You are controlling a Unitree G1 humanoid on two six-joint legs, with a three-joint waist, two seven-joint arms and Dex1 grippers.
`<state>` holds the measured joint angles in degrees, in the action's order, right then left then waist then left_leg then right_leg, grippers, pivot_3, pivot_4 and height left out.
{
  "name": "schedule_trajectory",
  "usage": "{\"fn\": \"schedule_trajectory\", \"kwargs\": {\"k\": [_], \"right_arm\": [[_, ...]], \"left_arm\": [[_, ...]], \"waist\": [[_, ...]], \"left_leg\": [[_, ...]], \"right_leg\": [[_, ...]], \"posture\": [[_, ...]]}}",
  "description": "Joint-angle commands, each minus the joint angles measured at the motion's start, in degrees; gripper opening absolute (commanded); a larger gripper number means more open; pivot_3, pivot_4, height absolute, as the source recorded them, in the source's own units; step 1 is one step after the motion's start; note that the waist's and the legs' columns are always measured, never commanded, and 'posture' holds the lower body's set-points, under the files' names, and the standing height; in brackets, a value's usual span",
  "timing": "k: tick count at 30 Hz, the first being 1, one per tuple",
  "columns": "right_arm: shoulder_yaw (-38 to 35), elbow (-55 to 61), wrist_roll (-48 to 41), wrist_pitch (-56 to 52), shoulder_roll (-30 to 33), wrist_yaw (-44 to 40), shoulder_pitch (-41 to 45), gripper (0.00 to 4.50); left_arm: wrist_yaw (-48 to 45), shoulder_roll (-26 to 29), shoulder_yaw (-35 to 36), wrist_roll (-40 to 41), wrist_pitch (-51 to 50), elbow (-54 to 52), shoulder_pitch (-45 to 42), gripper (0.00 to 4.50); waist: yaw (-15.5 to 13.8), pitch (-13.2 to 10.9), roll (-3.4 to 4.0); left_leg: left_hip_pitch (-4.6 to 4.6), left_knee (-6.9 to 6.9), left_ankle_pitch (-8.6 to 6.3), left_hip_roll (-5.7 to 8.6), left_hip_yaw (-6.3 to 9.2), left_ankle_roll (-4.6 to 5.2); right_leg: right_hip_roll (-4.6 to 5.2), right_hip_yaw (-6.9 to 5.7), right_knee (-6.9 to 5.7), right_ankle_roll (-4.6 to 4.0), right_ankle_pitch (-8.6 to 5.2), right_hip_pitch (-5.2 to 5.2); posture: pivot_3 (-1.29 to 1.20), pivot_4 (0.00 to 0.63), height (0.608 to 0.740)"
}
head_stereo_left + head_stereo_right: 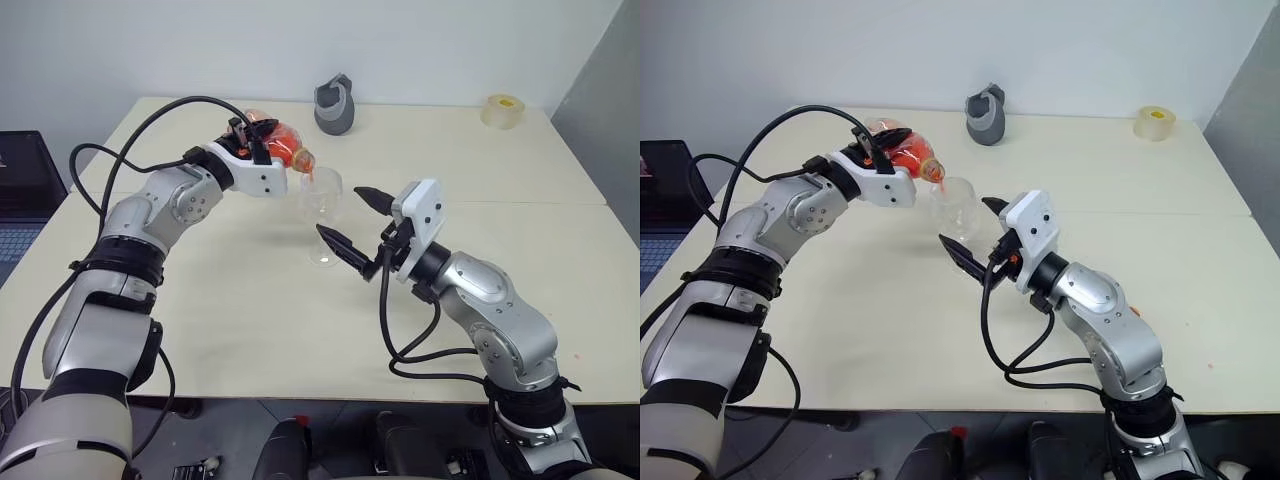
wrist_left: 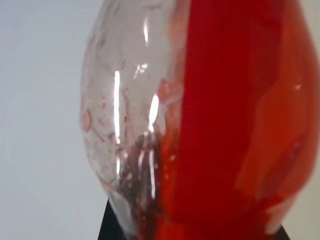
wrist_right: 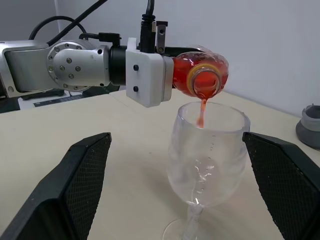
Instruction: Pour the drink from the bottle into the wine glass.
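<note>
**Pouring seen over the wine glass**

Tilting mouth-down, the bottle (image 3: pixel 200 75) is gripped around its rounded body by the left gripper (image 1: pixel 262 140), whose fingers are clenched on it. The bottle's mouth is held just above the rim of the wine glass (image 3: pixel 207 160), and a thin thread of the drink (image 3: pixel 201 112) is seen falling from the mouth into the bowl. More red liquid is seen inside the tipped bottle.

The wine glass is stood upright on the table (image 1: pixel 250 320). The right gripper (image 1: pixel 357 224) is held with its fingers spread wide, one on either side of the glass, apart from it and grasping nothing.

Beyond the wine glass, a grey container (image 1: pixel 336 106) is seen, and well to its right a tape roll (image 1: pixel 502 111).
</note>
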<state>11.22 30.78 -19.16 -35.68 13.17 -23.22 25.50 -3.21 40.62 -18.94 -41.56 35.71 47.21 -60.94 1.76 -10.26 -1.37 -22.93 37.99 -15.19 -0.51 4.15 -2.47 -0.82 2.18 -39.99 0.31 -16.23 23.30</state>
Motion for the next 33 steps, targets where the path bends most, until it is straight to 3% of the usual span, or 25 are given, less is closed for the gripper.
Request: {"fn": "schedule_trajectory", "kwargs": {"k": [1,22,33], "right_arm": [[0.1,0.9,0.0,0.4,-0.5,0.2,1.2,4.50],[0.3,1.2,0.3,0.5,-0.4,0.9,0.8,4.50],[-0.5,0.0,2.2,7.7,-1.2,0.9,-4.0,4.50]], "left_arm": [[2.8,1.3,0.5,-0.6,0.5,-1.1,-2.9,0.77],[3.9,0.4,-0.2,-1.4,-1.0,-2.1,-4.8,0.77],[4.0,0.7,-0.3,-1.5,-1.2,-2.0,-4.9,0.77]], "waist": [[0.0,0.0,0.00],[0.0,0.0,0.00],[0.0,0.0,0.00]], "left_leg": [[0.00,0.00,0.00,0.00,0.00,0.00],[0.00,0.00,0.00,0.01,-0.01,0.00],[0.01,0.01,0.00,0.01,-0.03,0.00]], "right_leg": [[0.00,0.00,0.00,0.00,0.00,0.00],[0.00,0.00,-0.01,0.00,0.00,0.00],[0.00,0.00,-0.01,0.00,0.00,0.00]], "posture": [[0.00,0.150,0.740],[0.00,0.150,0.740],[0.00,0.150,0.740]]}}
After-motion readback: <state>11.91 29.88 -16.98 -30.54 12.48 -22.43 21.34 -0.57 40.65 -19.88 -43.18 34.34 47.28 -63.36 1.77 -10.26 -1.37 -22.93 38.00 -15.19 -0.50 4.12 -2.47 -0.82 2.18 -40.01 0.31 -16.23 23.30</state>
